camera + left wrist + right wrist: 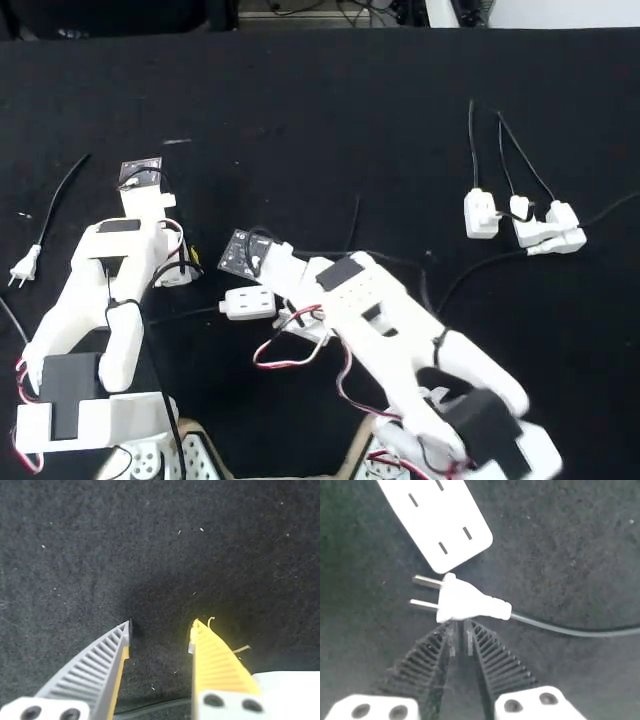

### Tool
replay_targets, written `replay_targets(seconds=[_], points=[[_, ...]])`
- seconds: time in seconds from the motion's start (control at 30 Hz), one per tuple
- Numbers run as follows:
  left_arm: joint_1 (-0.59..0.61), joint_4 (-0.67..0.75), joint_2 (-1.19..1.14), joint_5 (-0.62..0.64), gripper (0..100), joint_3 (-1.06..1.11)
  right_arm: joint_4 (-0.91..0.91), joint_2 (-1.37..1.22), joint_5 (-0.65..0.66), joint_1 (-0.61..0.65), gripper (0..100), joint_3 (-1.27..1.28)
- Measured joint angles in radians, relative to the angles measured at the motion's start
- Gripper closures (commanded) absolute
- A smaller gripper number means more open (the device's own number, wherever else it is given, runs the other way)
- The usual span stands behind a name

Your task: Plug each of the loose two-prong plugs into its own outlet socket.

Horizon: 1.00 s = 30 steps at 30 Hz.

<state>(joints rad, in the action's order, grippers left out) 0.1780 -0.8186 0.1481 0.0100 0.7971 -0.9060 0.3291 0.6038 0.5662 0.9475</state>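
Item: two-prong plug (462, 602). White moulded body, two bare metal prongs, thin dark cord (570, 629). It lies flat on the black cloth (580, 540), just beside a corner of the white outlet block (437, 520), prongs in no slot.

My right gripper (460, 630): fingers almost together, holding nothing, tips just at the plug's body.

My left gripper (160, 630): fingers apart over bare cloth.

Second plug (25, 266): white, loose, out beyond my left arm.

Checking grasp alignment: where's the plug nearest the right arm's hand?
In the right wrist view the plug lies on the black cloth just past the tips of the right hand, beside a corner of the white outlet strip.
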Motion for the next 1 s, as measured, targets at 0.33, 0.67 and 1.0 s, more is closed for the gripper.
replay_targets(seconds=[0.33,0.67,1.0], points=[[0.000,0.000,0.000,0.000,80,0.000,0.163,0.101,-0.126,-0.356,97.3,-0.069],[0.000,0.000,0.000,0.000,80,0.000,0.241,-0.324,-0.175,-0.391,97.3,-0.356],[0.000,0.000,0.000,0.000,80,0.000,0.241,-0.623,-0.175,-0.391,97.5,-0.594]])
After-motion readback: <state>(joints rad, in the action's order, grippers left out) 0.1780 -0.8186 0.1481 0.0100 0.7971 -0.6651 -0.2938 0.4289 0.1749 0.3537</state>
